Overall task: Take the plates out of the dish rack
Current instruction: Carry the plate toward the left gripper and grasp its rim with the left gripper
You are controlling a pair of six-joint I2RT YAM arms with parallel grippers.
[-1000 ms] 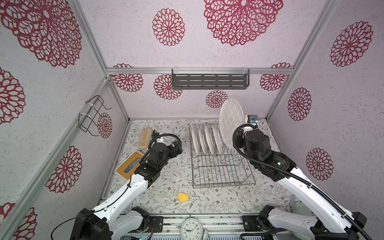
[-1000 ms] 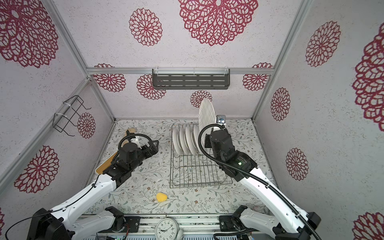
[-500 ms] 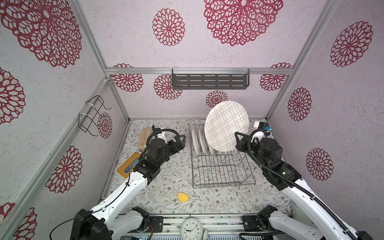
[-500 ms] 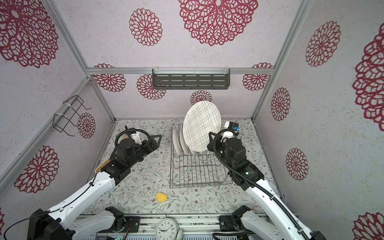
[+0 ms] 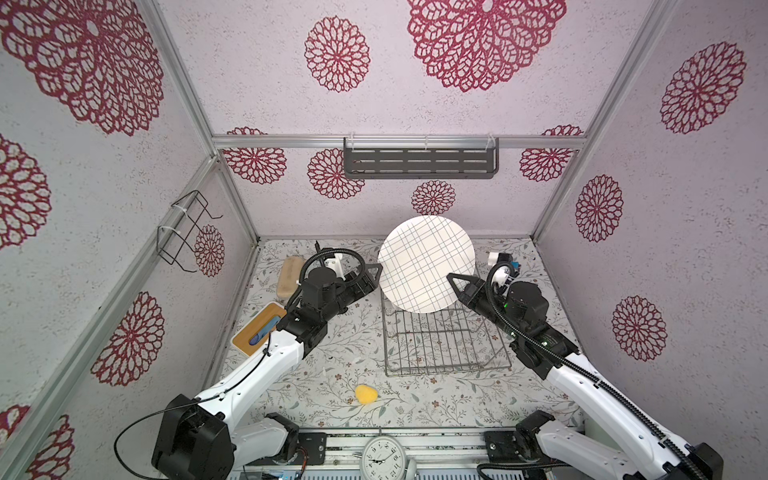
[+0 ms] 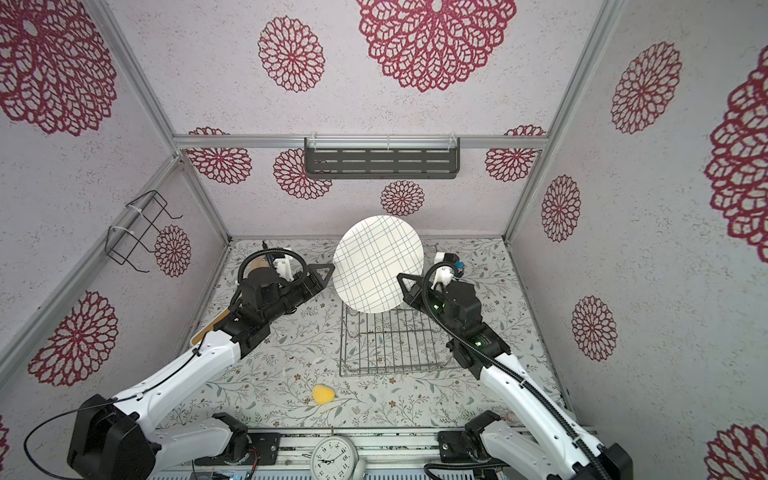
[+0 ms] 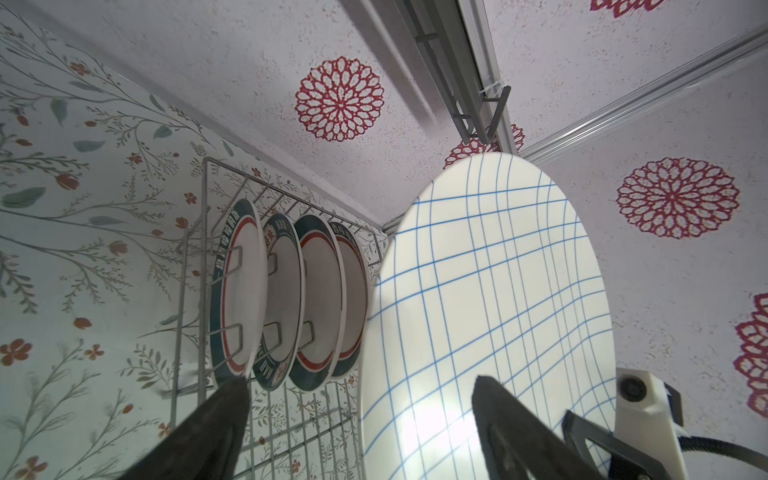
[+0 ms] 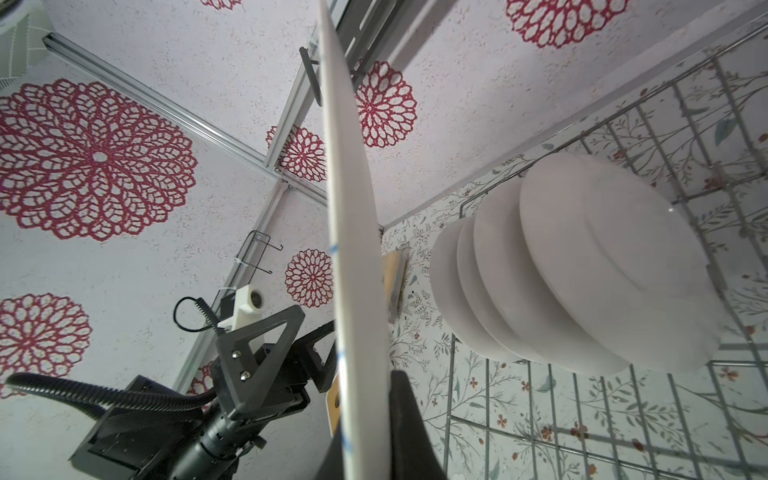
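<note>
Black, our outstretched right gripper (image 5: 454,279) clamps the rim of the white round grid-lined ceramic plate (image 5: 426,262) above the silver wire dish rack (image 5: 446,347), face tilted upward; our left gripper (image 5: 375,269) straddles its opposite rim, open.

Floral tabletop (image 5: 332,386): dish rack (image 5: 440,340) centre-right, yellow lump (image 5: 365,394) front, wooden board (image 5: 266,315) and beige block (image 5: 289,276) left.

Round white clock face (image 6: 332,459), at the front edge below the silver-grey wire dish rack (image 6: 386,345): hour numerals 1–12; racked white ceramic plate with dark green rim band (image 7: 284,291): capitals "HAN"; rim characters on the end plate (image 7: 243,286) unreadable
</note>
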